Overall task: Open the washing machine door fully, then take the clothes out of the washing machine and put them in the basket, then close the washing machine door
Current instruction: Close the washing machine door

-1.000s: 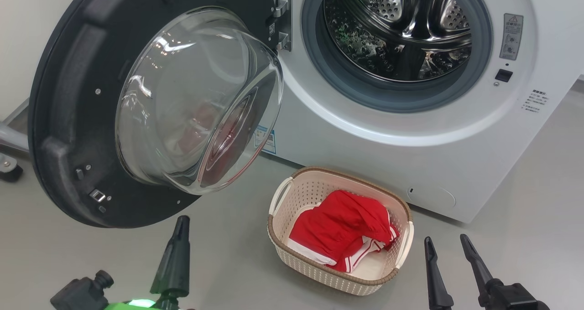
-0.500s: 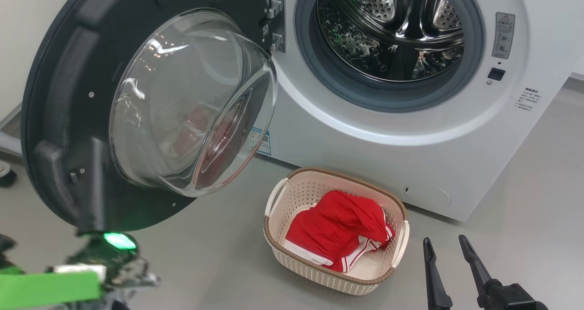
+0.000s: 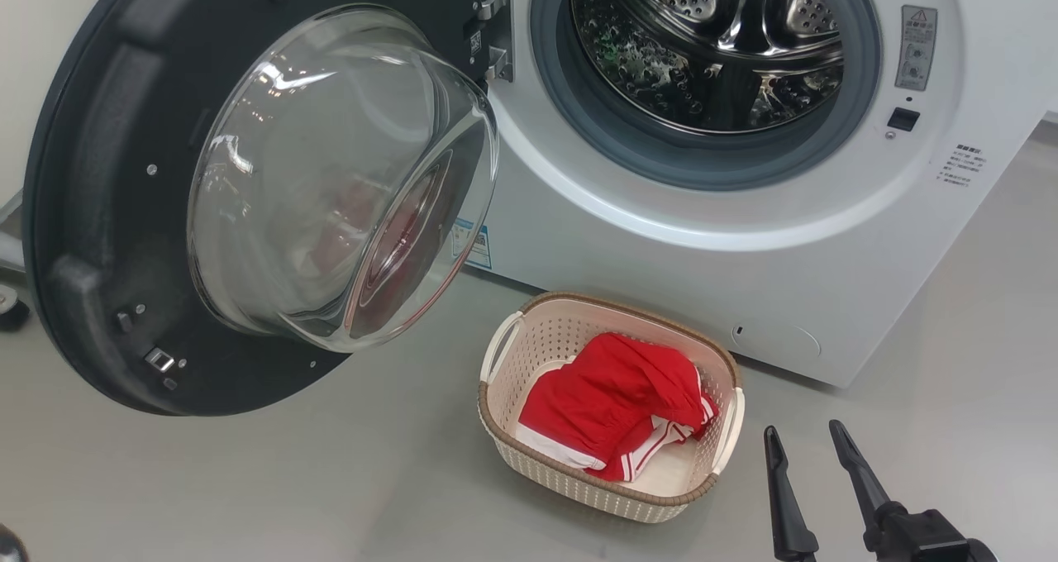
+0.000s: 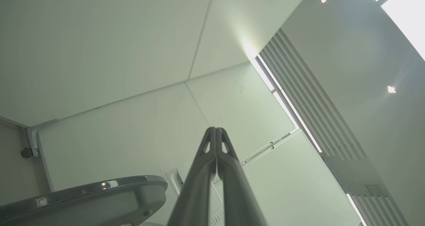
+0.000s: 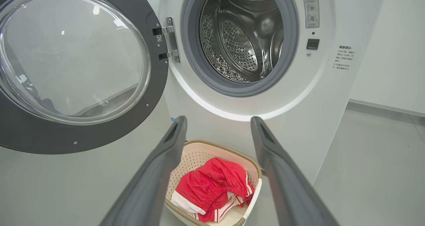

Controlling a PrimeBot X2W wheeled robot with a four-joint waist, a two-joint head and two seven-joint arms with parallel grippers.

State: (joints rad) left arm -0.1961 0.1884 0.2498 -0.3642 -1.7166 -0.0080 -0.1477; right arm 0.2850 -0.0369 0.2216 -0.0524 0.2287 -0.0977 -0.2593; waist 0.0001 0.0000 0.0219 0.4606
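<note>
The washing machine door [image 3: 91, 215] stands swung wide to the left, its clear glass bowl [image 3: 331, 173] bulging toward me. In the white washing machine [image 3: 661, 248] the steel drum [image 3: 702, 41] looks bare. On the floor in front of it sits the cream basket [image 3: 545, 347], and the red clothes [image 3: 612, 397] with white stripes lie inside. My right gripper [image 3: 806, 434] is open just right of the basket, fingers pointing at the machine. From the right wrist, that gripper [image 5: 217, 121] frames the basket [image 5: 199, 149] and clothes [image 5: 212, 189]. My left gripper [image 4: 215, 129] is shut on nothing and points up at the ceiling.
Grey floor [image 3: 331, 479] spreads in front of the machine and under the door. A dark caster [image 3: 8, 310] sits at the far left behind the door. A curved glossy edge [image 4: 99, 189] lies low beside my left fingers. A white wall [image 5: 391, 53] stands right of the machine.
My left gripper has swung left from the lower left of the head view and gone out of it. The head camera has shifted slightly. The right gripper, basket and clothes have stayed put.
</note>
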